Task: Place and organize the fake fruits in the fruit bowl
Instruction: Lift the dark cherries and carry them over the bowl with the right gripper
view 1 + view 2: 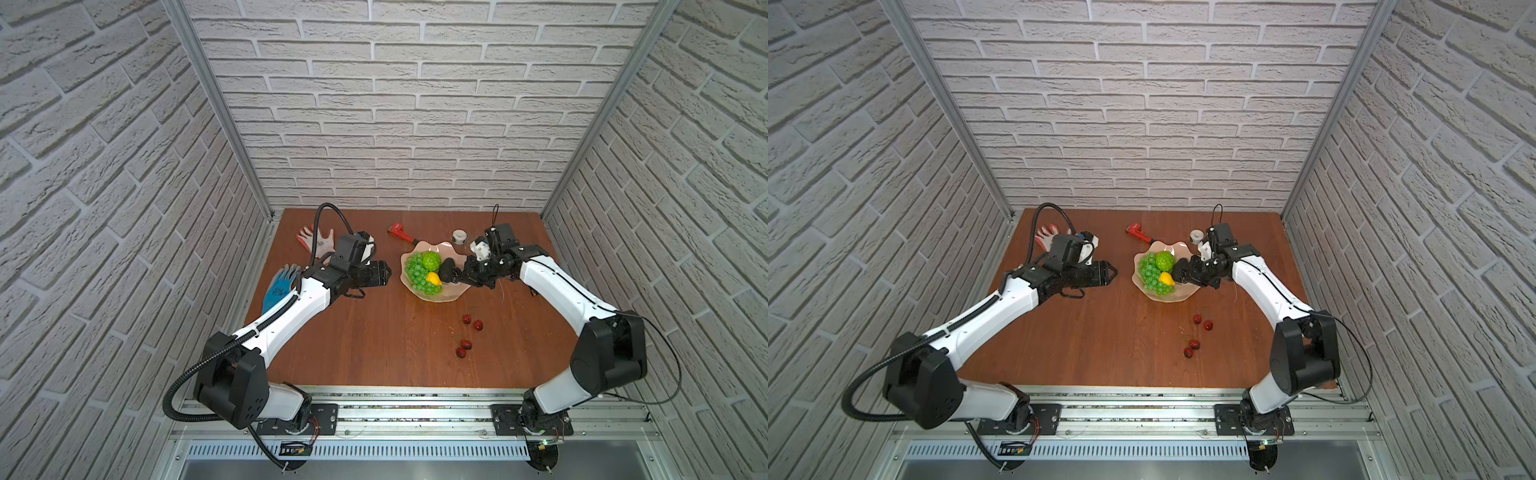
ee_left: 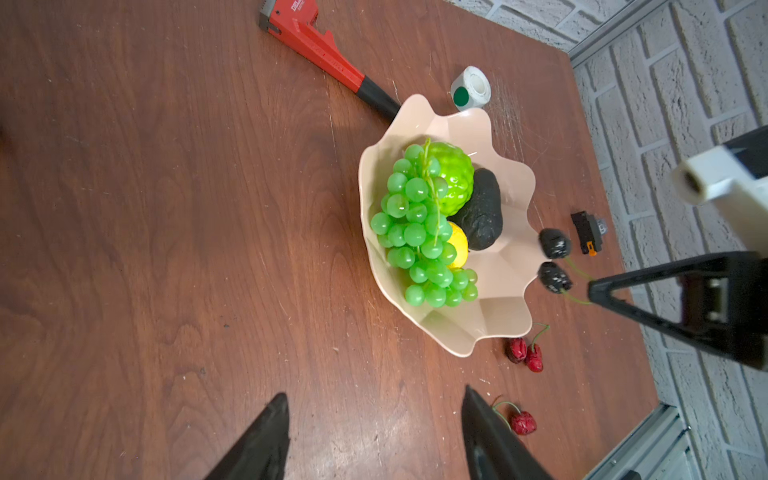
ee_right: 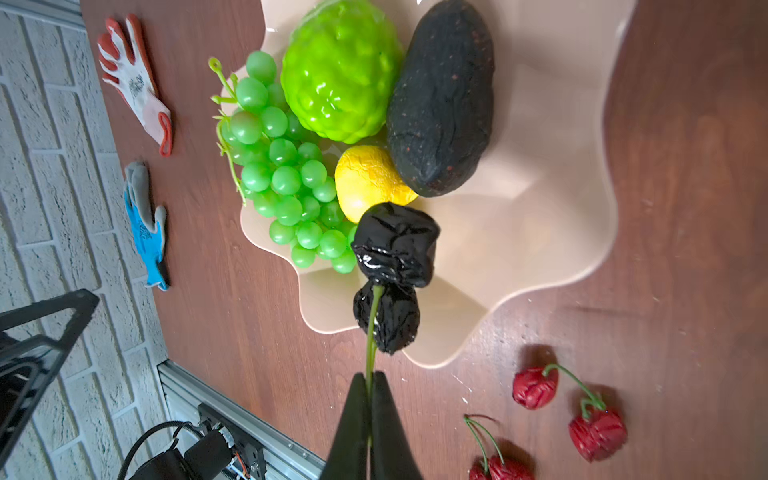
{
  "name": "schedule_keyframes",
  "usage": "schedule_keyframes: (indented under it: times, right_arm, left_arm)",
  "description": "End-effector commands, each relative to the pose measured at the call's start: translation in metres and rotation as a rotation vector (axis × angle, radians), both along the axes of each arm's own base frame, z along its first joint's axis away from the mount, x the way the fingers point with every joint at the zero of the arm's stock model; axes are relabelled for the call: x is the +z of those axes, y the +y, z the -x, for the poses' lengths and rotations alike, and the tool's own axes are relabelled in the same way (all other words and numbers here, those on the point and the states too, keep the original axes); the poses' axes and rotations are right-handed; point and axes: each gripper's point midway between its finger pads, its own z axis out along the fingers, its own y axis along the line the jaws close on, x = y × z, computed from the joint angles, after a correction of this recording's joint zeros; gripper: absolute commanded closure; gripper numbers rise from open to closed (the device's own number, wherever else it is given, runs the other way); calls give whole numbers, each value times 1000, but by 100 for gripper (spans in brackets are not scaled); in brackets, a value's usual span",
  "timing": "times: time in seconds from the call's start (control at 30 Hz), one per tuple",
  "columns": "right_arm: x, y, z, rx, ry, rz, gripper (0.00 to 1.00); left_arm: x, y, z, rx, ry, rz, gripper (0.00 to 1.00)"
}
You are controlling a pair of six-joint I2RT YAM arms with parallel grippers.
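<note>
Four fruits sit in the fruit bowl [image 3: 540,166]: the green grape bunch [image 3: 282,174], bumpy lime-green ball [image 3: 340,70], yellow fruit [image 3: 365,183] and dark avocado [image 3: 444,99] crowd one side, leaving bare floor, probably room for cherries. The right gripper [image 3: 369,395] is pinched tight on the thin green stem of the dark cherry pair [image 3: 395,257], which dangles over the bowl's rim, so the fruit itself goes unsqueezed. Two red cherry pairs [image 1: 467,318] lie on the table [image 2: 166,208] nearby. The left gripper [image 2: 374,392] hangs spread and empty beside the bowl.
</note>
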Motion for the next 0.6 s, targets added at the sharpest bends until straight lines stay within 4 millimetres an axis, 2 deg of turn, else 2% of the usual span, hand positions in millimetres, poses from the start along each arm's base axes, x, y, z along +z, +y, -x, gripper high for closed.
schedule_keyframes:
  times: [0.0, 0.2, 0.37, 0.57]
  right_arm:
    - [1, 10, -14, 48, -55, -28, 94]
    - [-24, 17, -24, 59, -17, -53, 94]
    - [-40, 16, -24, 71, 16, -39, 95]
    - [-48, 11, -19, 77, 31, -1, 92]
  left_arm:
    - [11, 1, -11, 28, -20, 6, 34]
    - [13, 2, -13, 33, -18, -4, 35]
    - [12, 4, -11, 36, -10, -13, 34]
    - [11, 4, -10, 38, -4, -12, 35]
